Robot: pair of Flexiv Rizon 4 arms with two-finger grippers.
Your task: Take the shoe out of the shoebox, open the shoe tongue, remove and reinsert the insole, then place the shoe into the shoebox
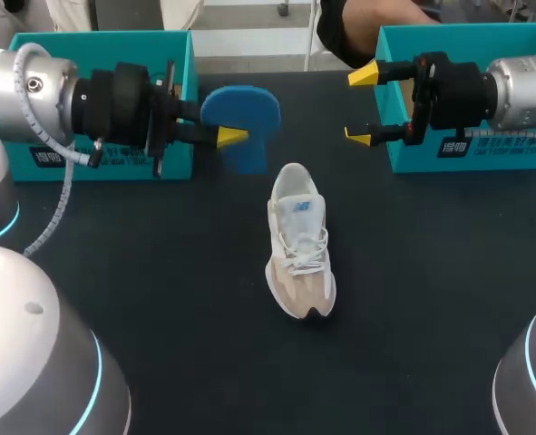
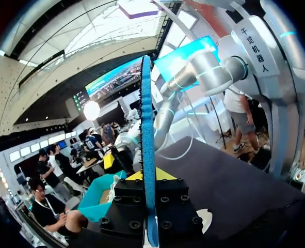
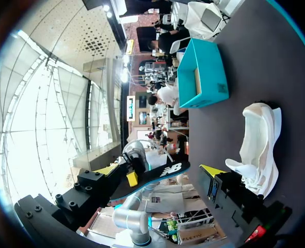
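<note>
A white and beige shoe (image 1: 299, 243) lies on the dark table, toe toward me. Its blue insole (image 1: 241, 122) is held up in the air to the shoe's far left, and my left gripper (image 1: 230, 137) is shut on its edge. In the left wrist view the insole (image 2: 147, 134) stands edge-on between the yellow tips of the gripper (image 2: 149, 175). My right gripper (image 1: 362, 105) hovers wide open to the shoe's far right, holding nothing. In the right wrist view the shoe (image 3: 258, 146) lies beside the open gripper (image 3: 160, 170), and the insole (image 3: 153, 177) shows ahead of it.
A teal shoebox (image 1: 179, 54) stands at the back left behind my left arm. A second teal box (image 1: 396, 100) stands at the back right under my right arm. The left box (image 3: 204, 72) also shows in the right wrist view.
</note>
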